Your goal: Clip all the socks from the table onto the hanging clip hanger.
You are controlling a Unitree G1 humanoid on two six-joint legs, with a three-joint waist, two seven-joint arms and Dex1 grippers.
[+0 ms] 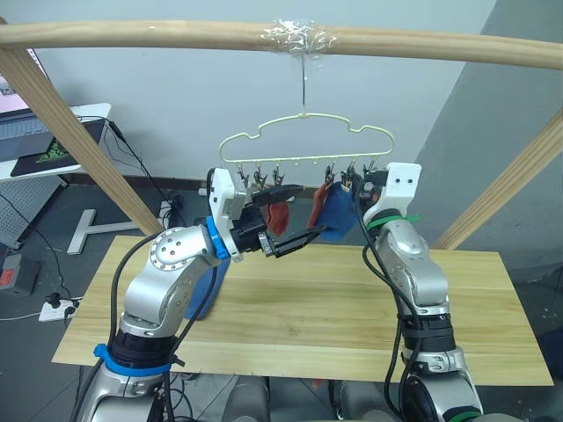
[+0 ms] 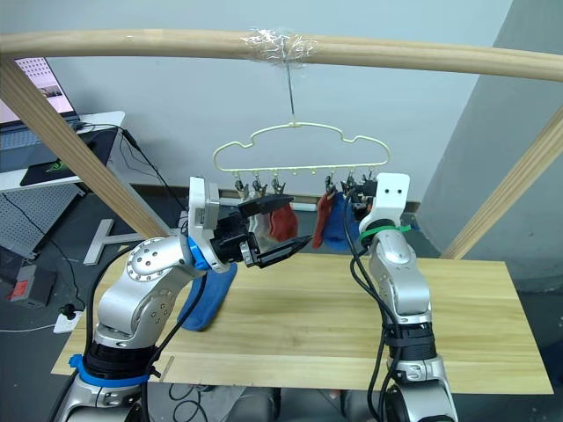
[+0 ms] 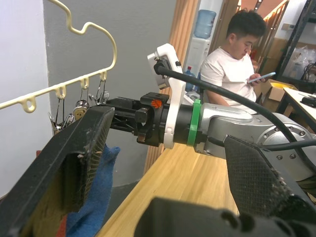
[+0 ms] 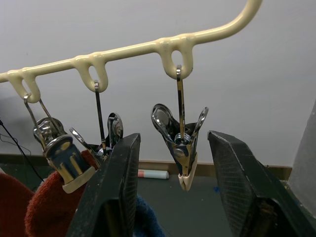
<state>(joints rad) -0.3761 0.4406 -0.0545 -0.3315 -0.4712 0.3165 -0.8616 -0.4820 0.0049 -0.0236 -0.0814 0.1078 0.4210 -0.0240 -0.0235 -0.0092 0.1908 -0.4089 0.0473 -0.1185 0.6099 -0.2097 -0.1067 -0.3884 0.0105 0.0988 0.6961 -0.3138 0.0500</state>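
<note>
The clip hanger (image 1: 303, 143) hangs above the table's (image 1: 334, 308) far edge, socks (image 2: 334, 220) clipped beneath it.

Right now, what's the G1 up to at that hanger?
It is clipping socks onto the clip hanger that hangs from the wooden bar. Rust-red and blue socks already hang from clips. The right gripper is open, its fingers on either side of the empty end clip. The left gripper is open beside the hanging blue sock. Another blue sock lies on the table.
</note>
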